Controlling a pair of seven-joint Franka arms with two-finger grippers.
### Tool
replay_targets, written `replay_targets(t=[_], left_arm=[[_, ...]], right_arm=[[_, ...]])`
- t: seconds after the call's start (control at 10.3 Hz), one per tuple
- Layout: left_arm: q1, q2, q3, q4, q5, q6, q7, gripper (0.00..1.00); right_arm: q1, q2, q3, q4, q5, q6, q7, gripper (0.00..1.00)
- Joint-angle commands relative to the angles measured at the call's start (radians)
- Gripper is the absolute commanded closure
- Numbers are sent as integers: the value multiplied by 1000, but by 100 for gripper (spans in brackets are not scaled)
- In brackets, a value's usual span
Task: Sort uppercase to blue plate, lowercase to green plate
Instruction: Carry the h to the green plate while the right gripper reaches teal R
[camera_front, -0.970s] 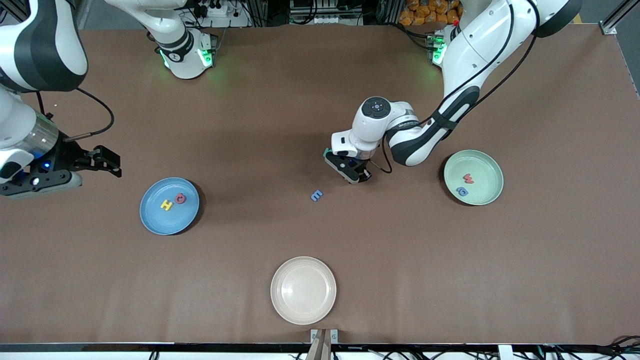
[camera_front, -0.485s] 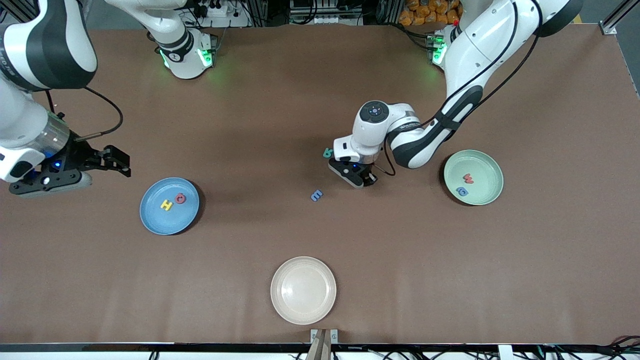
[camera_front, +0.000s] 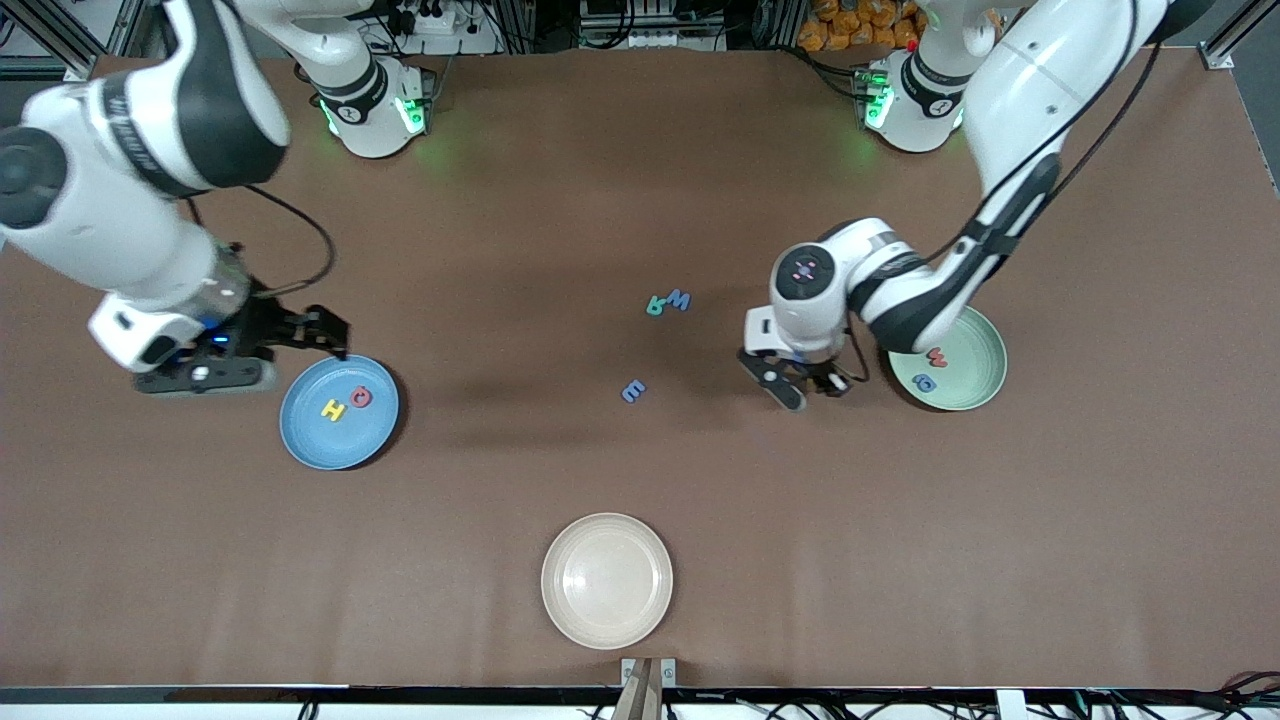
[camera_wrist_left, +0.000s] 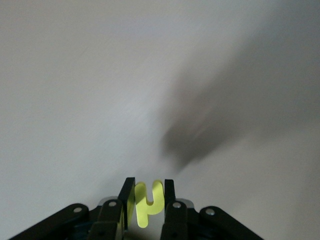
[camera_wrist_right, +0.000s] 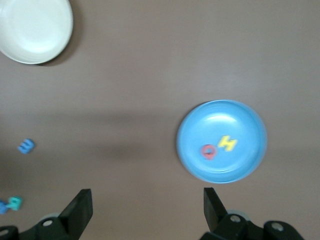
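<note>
1. The left gripper (camera_front: 800, 385) hangs over bare bench (camera_front: 900, 560), just beside the green plate (camera_front: 975, 385) on its middle-of-the-bench side. The left wrist view shows its jaws pinched on a small yellow lowercase letter (camera_wrist_left: 148, 202), an n or u shape.
2. Judged from this, the step in hand is carrying that yellow letter to the green plate. The next move calls for a short travel toward the left arm's end of the bench until the gripper is over the plate, then a release.
3. The green plate already holds a red lowercase letter (camera_front: 937, 355) and a blue rounded one (camera_front: 925, 383), the blue one nearer the front camera.
4. The right gripper (camera_front: 325, 333) hovers at the edge of the blue plate (camera_front: 310, 440) with its jaws spread wide and nothing between them.
5. The blue plate holds a yellow H (camera_front: 333, 409) and a red Q (camera_front: 361, 397), side by side.
6. Three letters lie loose mid-bench: a teal R (camera_front: 656, 305) touching a blue W (camera_front: 679, 299), and a light-blue three-pronged letter (camera_front: 633, 391) nearer the front camera.
7. A cream plate (camera_front: 560, 620) sits by the bench edge closest to the front camera, holding nothing.
</note>
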Motion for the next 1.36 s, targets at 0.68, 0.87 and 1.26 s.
replay_targets(t=[0.68,0.87,1.26], left_arm=[[356,-143,-20,-218,-167,101,271,78],[359,-147,-10,-212,-210,102,273,34],[312,-167,1,-184,-410,102,262,31]], right_arm=[[272,222,102,18,-51,87,661,1],[353,281,102,18,-94,165,833,1],[499,393,104,18,-151,254,1028,3]])
